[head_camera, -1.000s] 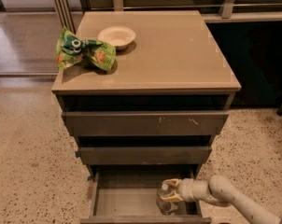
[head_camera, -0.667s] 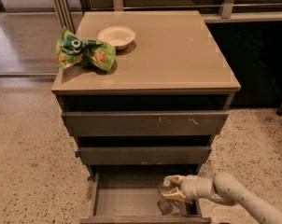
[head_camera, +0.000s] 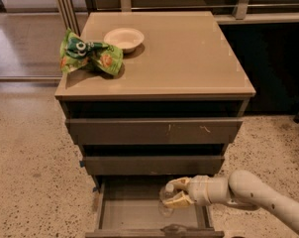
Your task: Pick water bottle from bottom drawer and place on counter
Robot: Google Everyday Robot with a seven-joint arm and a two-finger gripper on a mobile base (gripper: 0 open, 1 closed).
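Above bottom drawer (head_camera: 134,213), the tool (head_camera: 177,192) straddles the water bottle (head_camera: 165,208).

The smooth cream-plastic pincer (head_camera: 170,194) is above the matt grey-brown bottom drawer (head_camera: 134,214), beside the clear plastic water bottle (head_camera: 164,209). Well above it — a smooth, faintly glossy tan surface (head_camera: 189,58) and a crinkled, shiny bag (head_camera: 87,57).

Pincer (head_camera: 168,193), seemingly against water bottle (head_camera: 164,207), above bottom drawer's (head_camera: 132,215) right.
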